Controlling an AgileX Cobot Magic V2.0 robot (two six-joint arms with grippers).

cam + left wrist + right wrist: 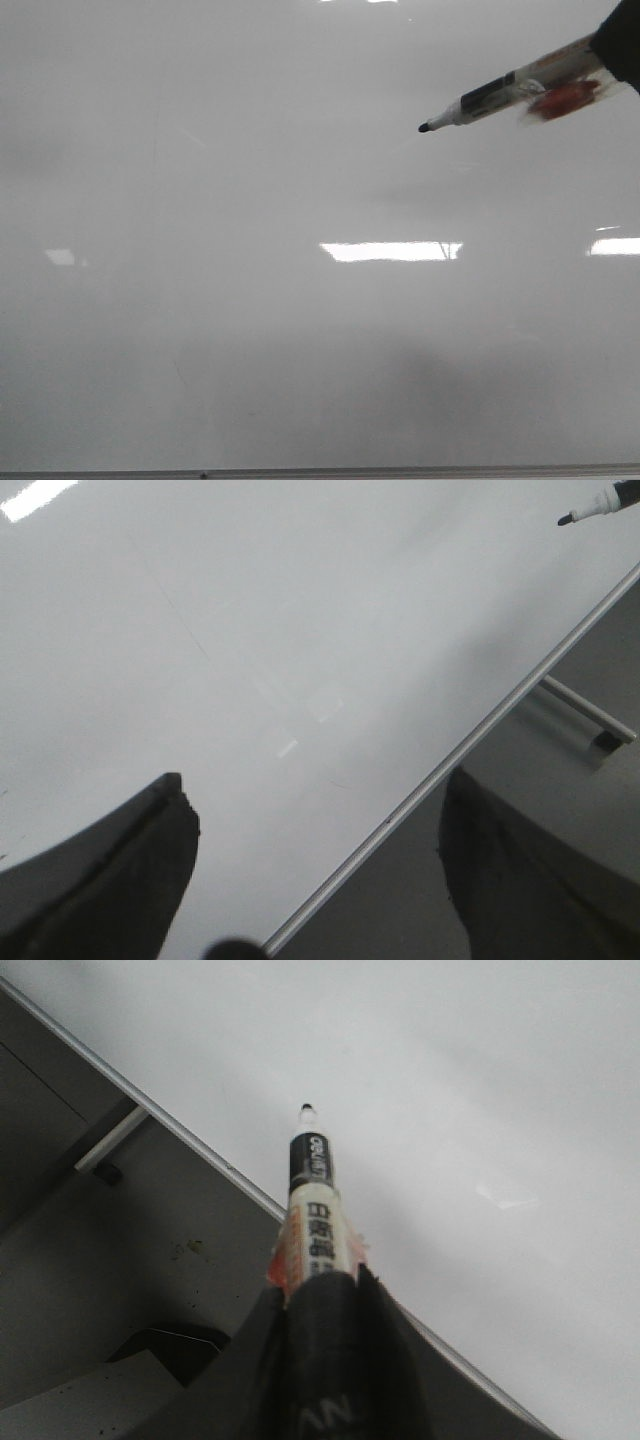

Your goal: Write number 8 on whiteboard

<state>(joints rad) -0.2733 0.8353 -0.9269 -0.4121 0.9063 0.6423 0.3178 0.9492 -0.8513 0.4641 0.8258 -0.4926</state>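
the whiteboard [300,330] fills the front view, glossy and pale, with bright rectangular light reflections [391,251] and a thin grey bottom rim [320,470]; no black figure 8 is drawn on it in any view. ahead of the right pincer [322,1295], which is clenched on a black-tipped marker [500,95], the pen's tip points out over the bare board; whether the tip touches the surface cannot be told. the front and right wrist views show blurred red just beside the marker's barrel; only the right wrist view shows the printed label on the barrel. the left pincer [315,870] hangs released, its dark fingers [120,870] well apart, straddling the board's rim. beyond that rim the left wrist view shows a grey metal bar [590,710], and the marker tip at the far corner.
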